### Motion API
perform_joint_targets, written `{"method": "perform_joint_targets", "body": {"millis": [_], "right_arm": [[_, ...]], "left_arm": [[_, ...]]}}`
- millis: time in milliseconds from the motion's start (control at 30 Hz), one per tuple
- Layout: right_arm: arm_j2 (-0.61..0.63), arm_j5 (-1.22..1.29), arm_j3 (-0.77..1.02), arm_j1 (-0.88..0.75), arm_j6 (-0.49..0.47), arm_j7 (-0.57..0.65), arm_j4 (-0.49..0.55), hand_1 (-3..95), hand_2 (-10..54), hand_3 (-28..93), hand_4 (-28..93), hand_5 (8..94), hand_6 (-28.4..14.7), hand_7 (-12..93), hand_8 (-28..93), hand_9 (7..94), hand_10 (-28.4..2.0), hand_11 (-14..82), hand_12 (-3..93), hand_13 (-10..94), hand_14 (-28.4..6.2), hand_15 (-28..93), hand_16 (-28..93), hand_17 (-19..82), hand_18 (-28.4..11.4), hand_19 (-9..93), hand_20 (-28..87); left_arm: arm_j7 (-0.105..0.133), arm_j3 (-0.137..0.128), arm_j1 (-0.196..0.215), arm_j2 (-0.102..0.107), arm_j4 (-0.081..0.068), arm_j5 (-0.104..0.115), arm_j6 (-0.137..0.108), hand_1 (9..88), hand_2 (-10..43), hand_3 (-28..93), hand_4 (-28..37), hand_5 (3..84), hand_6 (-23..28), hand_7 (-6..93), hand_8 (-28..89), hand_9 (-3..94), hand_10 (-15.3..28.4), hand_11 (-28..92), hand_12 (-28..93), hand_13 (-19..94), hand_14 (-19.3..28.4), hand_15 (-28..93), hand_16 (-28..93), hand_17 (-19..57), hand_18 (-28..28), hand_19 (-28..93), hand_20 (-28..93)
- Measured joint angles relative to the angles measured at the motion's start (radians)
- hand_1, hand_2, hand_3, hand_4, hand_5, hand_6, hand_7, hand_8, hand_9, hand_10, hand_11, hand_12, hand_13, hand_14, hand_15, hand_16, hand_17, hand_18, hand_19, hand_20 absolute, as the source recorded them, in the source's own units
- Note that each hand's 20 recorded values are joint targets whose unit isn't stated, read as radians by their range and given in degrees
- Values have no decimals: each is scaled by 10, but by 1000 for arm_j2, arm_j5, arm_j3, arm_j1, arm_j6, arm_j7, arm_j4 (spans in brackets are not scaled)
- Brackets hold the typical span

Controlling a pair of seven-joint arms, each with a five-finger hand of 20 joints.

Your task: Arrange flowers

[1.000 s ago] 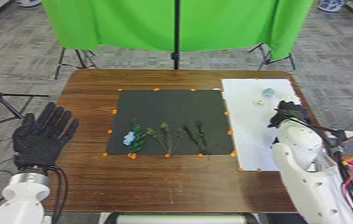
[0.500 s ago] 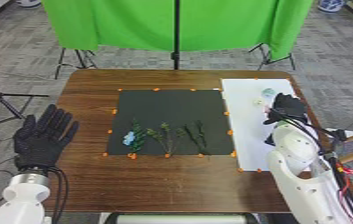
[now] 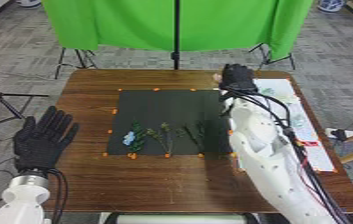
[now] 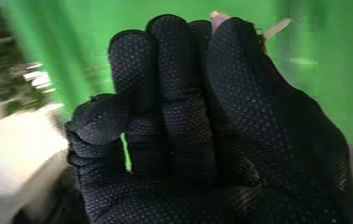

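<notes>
Right hand: glove (image 3: 237,80) over the far part of the table (image 3: 155,190), at the border between dark sheet and white sheet; thumb and fingers pinched on a pink flower.
Pink flower: held at the fingertips; pale petal tip (image 4: 218,19) projects between thumb and fingers in the right wrist view. In the head view it lies at the left side of the glove, near the far right corner of the dark sheet. Remainder hidden by the glove.
Left hand: glove (image 3: 37,145) at the left edge of the table; released, fingers extended and spread, pointing away from the robot.
Dark sheet: flat on the table (image 3: 172,107), orange markers along its edges.
Blue flower: near left portion of the dark sheet (image 3: 129,138), touching the leafy green stem.
Leafy green stem: lying lengthwise (image 3: 138,142), right of the blue blossom.
Branching sprig: between leafy stem and dark-leaved sprig (image 3: 165,136), thin branches spread.
Dark-leaved sprig: right of the branching one (image 3: 195,136), on the same sheet.
White sheet: right part of the table (image 3: 323,156), partly covered by the right arm; small pale items at its far end, too faint to identify.
Green cloth: hanging beyond the table (image 3: 124,25).
</notes>
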State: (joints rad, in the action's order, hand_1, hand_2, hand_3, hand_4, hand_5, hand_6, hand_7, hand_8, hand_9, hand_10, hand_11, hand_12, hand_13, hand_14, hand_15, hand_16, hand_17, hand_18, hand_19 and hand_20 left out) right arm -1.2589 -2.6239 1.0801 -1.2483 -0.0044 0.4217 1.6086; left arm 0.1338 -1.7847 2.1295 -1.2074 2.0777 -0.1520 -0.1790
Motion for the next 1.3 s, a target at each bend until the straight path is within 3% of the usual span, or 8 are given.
{"method": "perform_joint_targets", "body": {"millis": [233,467,800,1133,1300], "right_arm": [[-149,-15,-158,147,-111,-189,-113,648,-95,630,-283,816,-23,287,55,882,-107,77,383,652,-88,452,419,351,-244,883,437],[-258,-209,-249,154,-199,-255,-173,649,-95,625,-283,809,-21,300,41,875,-106,78,379,651,-86,448,419,351,-243,882,435],[-316,-299,-245,106,-223,-296,-239,646,-95,631,-283,805,-21,312,41,873,-104,81,382,650,-84,446,422,349,-242,881,437],[-368,-301,-166,72,-214,-306,-289,635,-95,655,-283,801,-17,301,24,863,-103,79,379,647,-85,449,421,349,-242,876,434],[-371,-301,-160,55,-166,-310,-298,631,-95,662,-283,788,-13,282,14,852,-106,78,370,639,-86,453,415,347,-242,871,431]], "left_arm": [[3,16,-13,16,-6,0,1,293,161,732,-283,467,88,168,-103,426,163,255,127,329,182,463,-70,-59,177,429,171],[12,57,-78,41,-37,0,9,294,167,722,-283,458,90,165,-101,428,165,242,136,345,184,452,-57,-62,196,447,171],[16,71,-115,75,-42,8,32,293,168,722,-283,449,89,167,-105,419,161,242,138,351,173,435,-44,-61,201,456,164],[10,71,-122,79,-44,12,37,292,167,724,-283,451,88,171,-108,416,160,248,134,344,169,435,-46,-60,198,456,159],[11,70,-125,78,-44,46,25,293,168,723,-283,453,88,163,-109,420,161,252,130,343,169,440,-48,-60,197,456,160]]}}
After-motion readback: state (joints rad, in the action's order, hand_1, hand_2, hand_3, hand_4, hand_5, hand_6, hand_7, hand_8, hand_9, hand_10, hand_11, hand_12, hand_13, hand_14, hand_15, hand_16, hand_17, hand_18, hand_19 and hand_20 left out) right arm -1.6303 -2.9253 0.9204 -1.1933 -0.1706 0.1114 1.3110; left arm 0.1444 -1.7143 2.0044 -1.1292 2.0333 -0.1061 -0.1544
